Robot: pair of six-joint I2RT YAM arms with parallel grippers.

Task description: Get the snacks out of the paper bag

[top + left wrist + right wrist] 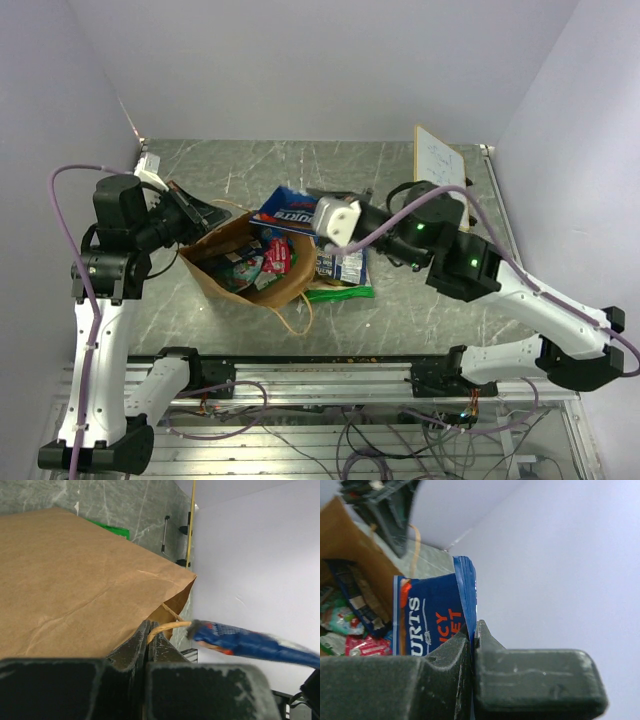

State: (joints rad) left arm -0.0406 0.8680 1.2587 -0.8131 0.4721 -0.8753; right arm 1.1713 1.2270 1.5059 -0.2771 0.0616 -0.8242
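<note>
The brown paper bag [228,268] stands open at table centre-left, with red, teal and green snack packets [262,262] inside. My left gripper [203,216] is shut on the bag's looped paper handle [167,627], with the bag's wall [75,590] beside the fingers. My right gripper [312,214] is shut on the edge of a blue "Burts" packet [285,210] and holds it above the bag's far rim. The right wrist view shows that packet [432,617] pinched in the gripper [473,630], with the packets in the bag [345,627] below left. The packet also shows in the left wrist view [250,642].
A blue-white packet [347,265] and a green packet [340,293] lie on the table right of the bag. A white framed board [440,155] leans at the back right. Walls close the table at the back and both sides.
</note>
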